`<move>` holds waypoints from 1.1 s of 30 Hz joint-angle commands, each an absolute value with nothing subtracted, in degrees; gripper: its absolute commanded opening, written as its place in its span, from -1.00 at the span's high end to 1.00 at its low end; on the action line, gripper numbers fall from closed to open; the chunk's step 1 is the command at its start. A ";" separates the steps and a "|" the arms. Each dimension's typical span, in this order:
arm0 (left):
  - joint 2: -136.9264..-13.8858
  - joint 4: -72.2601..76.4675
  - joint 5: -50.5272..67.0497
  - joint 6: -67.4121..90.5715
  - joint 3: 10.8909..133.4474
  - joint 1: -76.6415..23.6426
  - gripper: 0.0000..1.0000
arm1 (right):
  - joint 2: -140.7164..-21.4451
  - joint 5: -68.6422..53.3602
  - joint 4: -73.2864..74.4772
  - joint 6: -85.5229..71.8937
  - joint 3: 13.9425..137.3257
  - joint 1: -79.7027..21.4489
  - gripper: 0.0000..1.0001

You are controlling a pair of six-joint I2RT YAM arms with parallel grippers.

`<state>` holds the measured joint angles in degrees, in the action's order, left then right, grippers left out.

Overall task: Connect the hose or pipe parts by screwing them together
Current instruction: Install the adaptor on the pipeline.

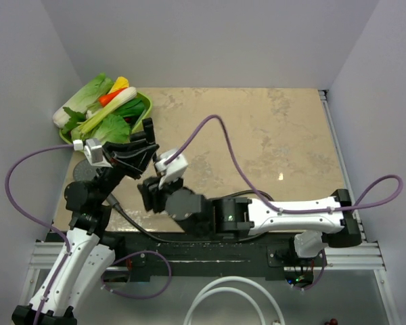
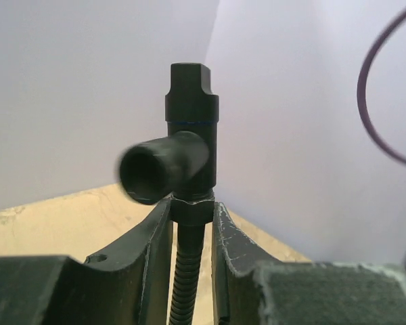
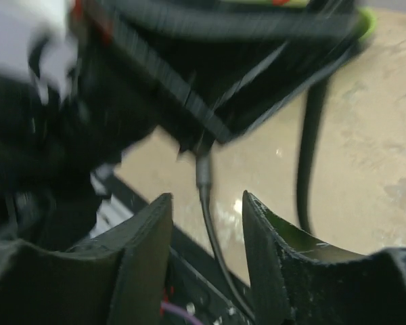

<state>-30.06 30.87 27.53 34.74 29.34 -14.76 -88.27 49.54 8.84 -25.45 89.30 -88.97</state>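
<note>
Currently left fingers (image 2: 193, 206) pinch the hose (image 2: 183, 284) by its end nut (image 2: 191, 210) (T-fitting (image 2: 189, 128) looks rigid); right fingers (image 3: 205, 198) apart, limp hose showing between them. Probably best gripped at the nut.

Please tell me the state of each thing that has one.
T-fitting: upright, sitting on the hose end.
hose: hangs below the T-fitting.
left gripper: shut on the hose nut.
right gripper: open, holding nothing.
bowl: full of vegetables.
</note>
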 commanded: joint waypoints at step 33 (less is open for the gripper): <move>-33.49 66.25 54.92 61.16 27.16 -14.50 1.00 | -86.02 -9.90 30.04 12.13 120.74 -60.49 1.00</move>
<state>-32.64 49.65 46.63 51.18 28.21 -14.63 -80.47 10.98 22.59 7.70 114.63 -64.40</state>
